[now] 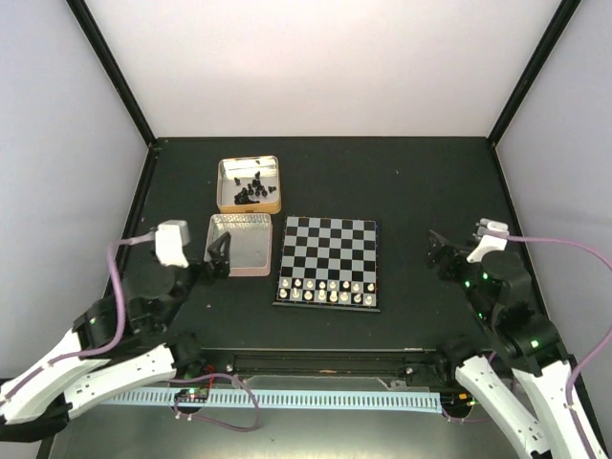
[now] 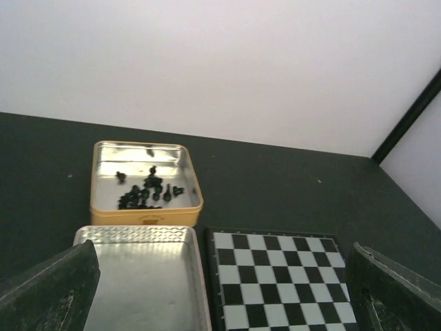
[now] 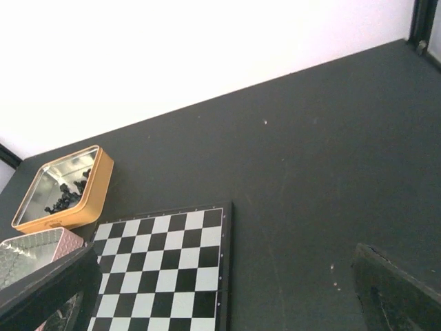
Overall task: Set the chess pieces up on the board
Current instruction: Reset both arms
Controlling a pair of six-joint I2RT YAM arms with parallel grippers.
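Chess set-up, half completed.
The left pincer (image 1: 220, 256) and right pincer (image 1: 440, 253) are being held released and empty. Between them, cream pieces (image 1: 325, 289) are filling the board (image 1: 330, 244); beyond the left pincer, black pieces (image 1: 251, 189) are waiting in the gold tin (image 1: 249, 207).

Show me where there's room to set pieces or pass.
Bare: the board's far rows; the table between board and right tool. Crowded: cream pieces line the near rows; the empty tin crowds the board's left edge.
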